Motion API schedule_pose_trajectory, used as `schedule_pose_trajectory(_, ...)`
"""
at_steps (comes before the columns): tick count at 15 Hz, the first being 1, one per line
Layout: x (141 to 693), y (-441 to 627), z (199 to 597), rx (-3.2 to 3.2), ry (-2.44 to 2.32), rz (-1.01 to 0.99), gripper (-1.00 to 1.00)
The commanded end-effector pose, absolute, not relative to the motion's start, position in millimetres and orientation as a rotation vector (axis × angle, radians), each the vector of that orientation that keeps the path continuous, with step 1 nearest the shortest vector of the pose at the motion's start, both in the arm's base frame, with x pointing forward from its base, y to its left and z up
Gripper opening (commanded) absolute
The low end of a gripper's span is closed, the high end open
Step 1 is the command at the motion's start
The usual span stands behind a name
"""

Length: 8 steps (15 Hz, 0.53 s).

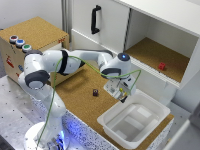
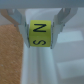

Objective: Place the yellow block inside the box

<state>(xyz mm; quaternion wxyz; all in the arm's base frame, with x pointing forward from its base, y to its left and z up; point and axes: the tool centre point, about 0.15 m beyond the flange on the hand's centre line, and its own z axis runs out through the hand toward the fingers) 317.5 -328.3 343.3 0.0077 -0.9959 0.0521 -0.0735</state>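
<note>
- Hovering in the exterior view, the pincer [image 1: 121, 92] hangs above the far left rim of the box [image 1: 150, 107], at the corner facing the cork desk [image 1: 82, 97], carried high so the load clears the wall.
- Switching to the wrist view, both fingers [image 2: 61, 22] pinch the yellow block [image 2: 40, 34], held square over the white rim; inside looks next.

The exterior view looks down from high, wide; the wrist view hangs close above the box [image 1: 131, 122] rim [image 2: 37, 65], shared.
</note>
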Motion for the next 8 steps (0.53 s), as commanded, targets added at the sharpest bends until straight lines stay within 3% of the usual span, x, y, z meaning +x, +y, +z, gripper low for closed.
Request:
schedule_pose_trajectory(1, 325.4, -410.7, 297.8, -3.070, 0.101, 0.006, -1.00)
schedule_pose_trajectory(8, 330.8, -424.1, 249.5, -3.101, 0.035, -0.027, -1.00)
